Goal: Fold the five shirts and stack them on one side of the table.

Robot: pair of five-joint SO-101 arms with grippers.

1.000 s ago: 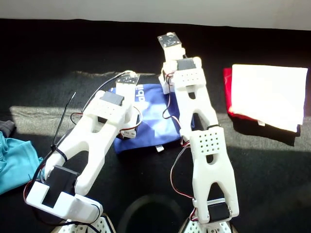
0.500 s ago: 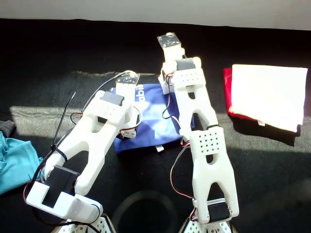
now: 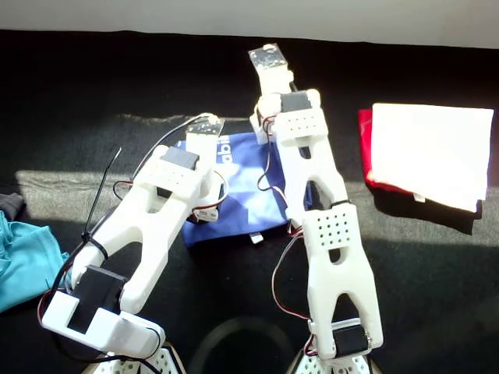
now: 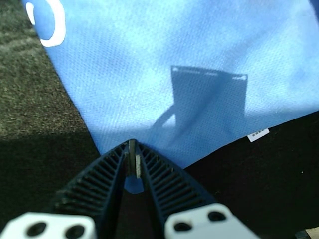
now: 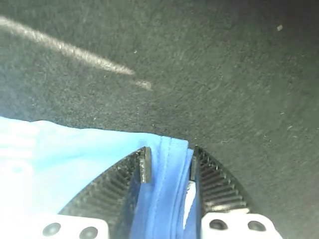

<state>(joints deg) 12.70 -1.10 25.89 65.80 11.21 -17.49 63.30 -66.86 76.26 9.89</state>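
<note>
A blue shirt (image 3: 245, 187) with white print lies partly folded on the black table, under both arms. My left gripper (image 4: 132, 152) is shut on a corner of the blue shirt (image 4: 174, 59) at its near-left side. My right gripper (image 5: 169, 164) is at the shirt's far edge. Its fingers are part open around the folded hem (image 5: 167, 199), and fabric fills the narrow gap between them. At the right side a folded white shirt (image 3: 429, 152) rests on a red shirt (image 3: 365, 148). A teal shirt (image 3: 23, 261) lies crumpled at the left edge.
A dark grey cloth (image 3: 9, 204) pokes in beside the teal shirt. The left arm (image 3: 148, 226) and right arm (image 3: 331, 257) stretch from the near edge over the middle. Bare black table (image 3: 117, 78) lies beyond the blue shirt and between it and the stack.
The right arm's wrist has shifted a little to the left and toward the far side. The left arm and the shirts look unmoved.
</note>
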